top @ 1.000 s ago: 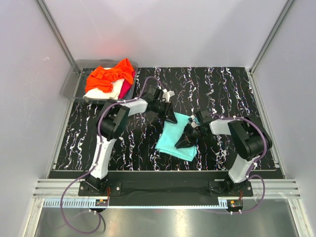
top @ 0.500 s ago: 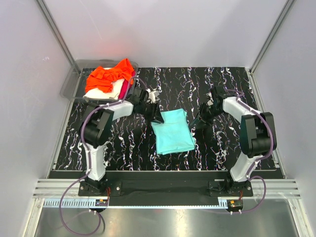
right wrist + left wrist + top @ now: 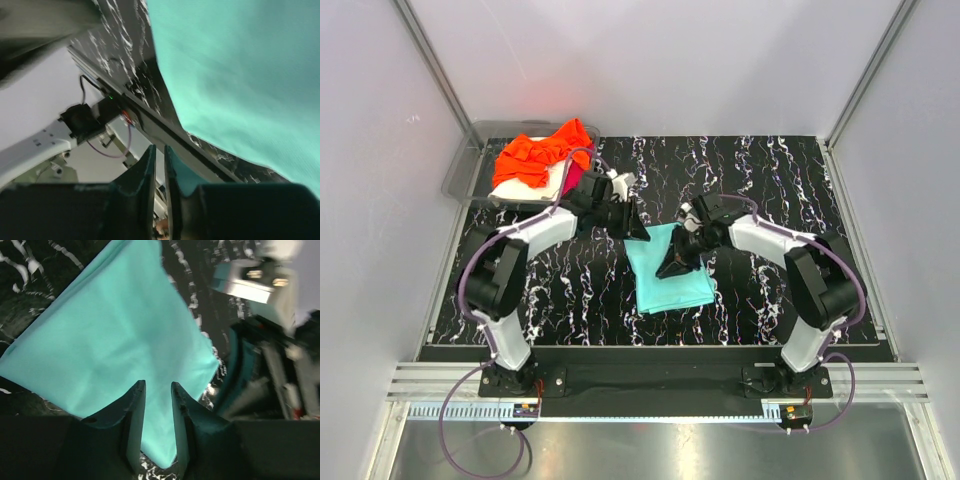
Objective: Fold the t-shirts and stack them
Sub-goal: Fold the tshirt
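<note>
Turquoise t-shirt (image 3: 672, 285) is lying folded into a neat rectangle mid-counter (image 3: 770, 180), between the two arms. Left pincer (image 3: 638, 230) is hovering at its far left corner, fingers slightly spread with nothing between them. Right pincer (image 3: 677, 264) is hanging over the shirt's right half, fingers nearly pressed together; whether cloth is caught I cannot tell. Folding is looking nearly finished, so the next move is likely calling for a tidy or a two-sided lift, while the orange t-shirt (image 3: 535, 155) is waiting in the tray (image 3: 455, 180).
</note>
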